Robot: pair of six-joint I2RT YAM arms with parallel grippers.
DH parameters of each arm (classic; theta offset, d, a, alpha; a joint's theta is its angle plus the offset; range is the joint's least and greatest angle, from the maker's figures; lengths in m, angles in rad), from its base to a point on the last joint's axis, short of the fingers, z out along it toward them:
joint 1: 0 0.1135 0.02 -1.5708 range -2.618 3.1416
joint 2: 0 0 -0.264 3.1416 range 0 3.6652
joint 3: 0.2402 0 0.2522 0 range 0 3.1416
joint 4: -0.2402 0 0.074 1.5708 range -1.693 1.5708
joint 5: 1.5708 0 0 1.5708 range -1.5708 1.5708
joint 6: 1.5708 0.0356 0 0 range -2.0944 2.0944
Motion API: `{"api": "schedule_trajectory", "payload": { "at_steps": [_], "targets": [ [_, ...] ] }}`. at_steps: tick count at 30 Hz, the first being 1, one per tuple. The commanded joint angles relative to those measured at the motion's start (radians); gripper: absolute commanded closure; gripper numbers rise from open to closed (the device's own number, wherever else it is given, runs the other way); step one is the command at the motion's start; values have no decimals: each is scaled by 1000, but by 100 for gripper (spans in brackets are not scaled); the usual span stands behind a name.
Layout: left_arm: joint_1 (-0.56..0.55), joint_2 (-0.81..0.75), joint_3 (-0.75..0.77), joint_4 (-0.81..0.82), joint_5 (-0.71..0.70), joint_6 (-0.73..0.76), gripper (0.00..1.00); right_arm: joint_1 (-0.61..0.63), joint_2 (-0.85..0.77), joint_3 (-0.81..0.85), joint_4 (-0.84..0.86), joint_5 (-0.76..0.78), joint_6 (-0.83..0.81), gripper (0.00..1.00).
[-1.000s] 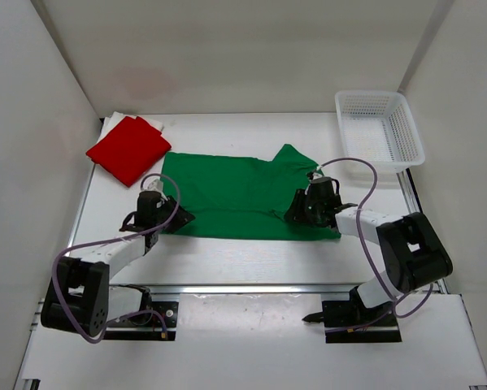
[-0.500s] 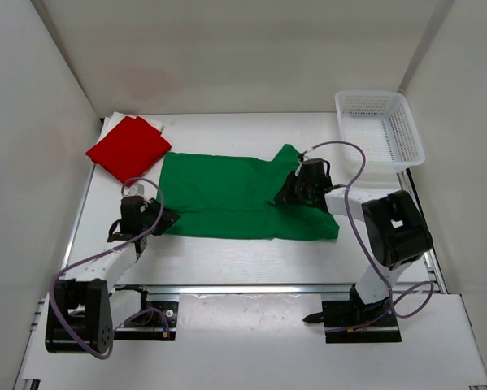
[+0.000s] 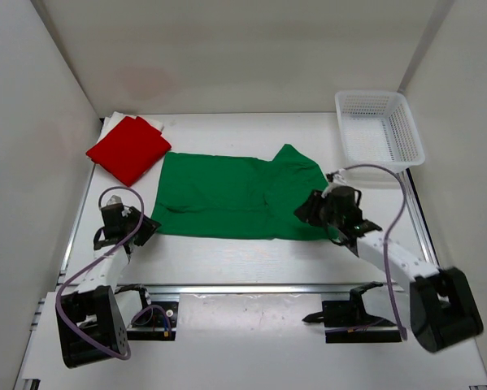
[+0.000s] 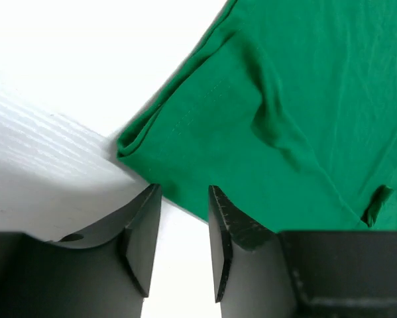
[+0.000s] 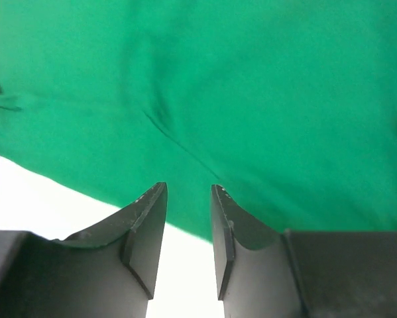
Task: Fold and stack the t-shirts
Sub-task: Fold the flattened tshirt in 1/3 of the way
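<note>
The green t-shirt (image 3: 227, 195) lies spread out and mostly flat in the middle of the white counter (image 3: 227, 256), long side running left to right, with one sleeve jutting toward the far side near its right end. The red t-shirt (image 3: 129, 149) sits folded at the far left corner of the counter, just off the green one's upper left corner, and it rests on the white t-shirt (image 3: 115, 120), of which only small edges peek out behind it. A white lattice basket (image 3: 379, 130) stands at the far right, apart from the shirts. The left hand (image 4: 183, 225) is low over the counter at the green shirt's near left corner; its wrist view shows the two dark fingers (image 4: 142, 232) apart with a narrow gap and nothing between them, the doubled-over hem of the corner lying just past the tips. The right hand (image 5: 188, 222) is at the shirt's near right edge, pointing inward over the cloth; its fingers are likewise apart and grip nothing, with bare counter showing between them and green cloth filling the view beyond the tips. A soft crease runs across the cloth ahead of it.
</note>
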Motion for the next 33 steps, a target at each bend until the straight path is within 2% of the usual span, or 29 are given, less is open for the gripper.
{"api": "schedule_trajectory", "payload": {
  "at_steps": [1,6,9,11,15,20,24,33],
  "targets": [
    [22,1,-17,-21,-17,0,54,-53,-194,-149,-47,52,0,69],
    [55,12,-42,0,-29,-24,52,-194,-436,-264,-185,76,13,65],
    [67,26,-62,3,-40,-34,51,-175,-509,-278,-242,174,33,61],
    [91,35,-83,38,-23,-61,49,-187,-515,-287,-245,245,43,61],
    [96,68,-103,111,12,-109,54,-280,-507,-336,-222,214,59,57],
    [49,56,-109,159,-25,-138,57,-253,-533,-316,-288,289,67,55],
    [52,64,-123,210,-16,-144,60,-196,-572,-318,-322,355,89,51],
    [64,52,-145,204,-26,-147,60,-335,-447,-395,-153,150,89,52]
  ]
}}
